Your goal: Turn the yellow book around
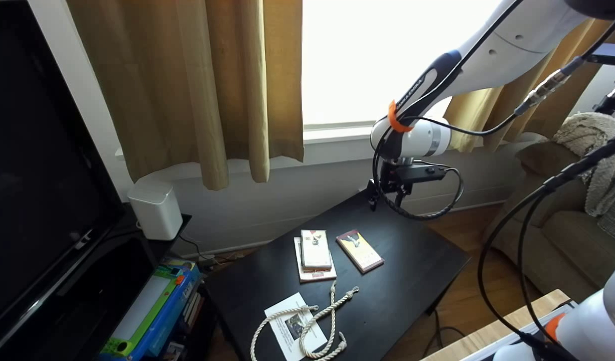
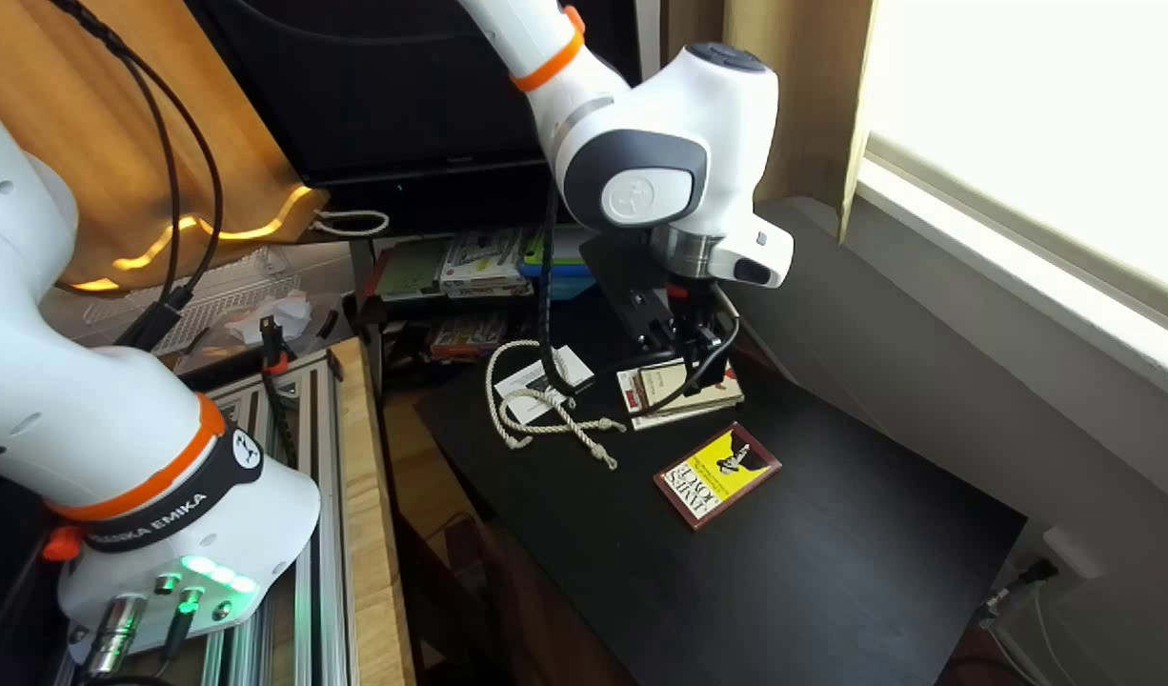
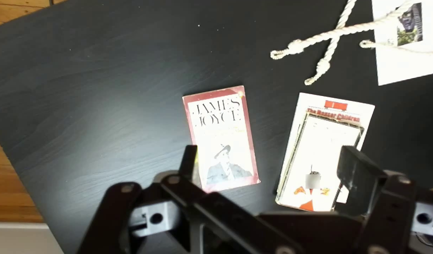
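Down below the end effector lies the yellow book

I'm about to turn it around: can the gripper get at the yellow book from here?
Probably yes, after shifting over: the gripper is open, nothing lies on the yellow book, and a gap separates it from the stacked books.

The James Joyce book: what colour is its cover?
The book is yellow and cream, framed in reddish brown; clearest in an exterior view.
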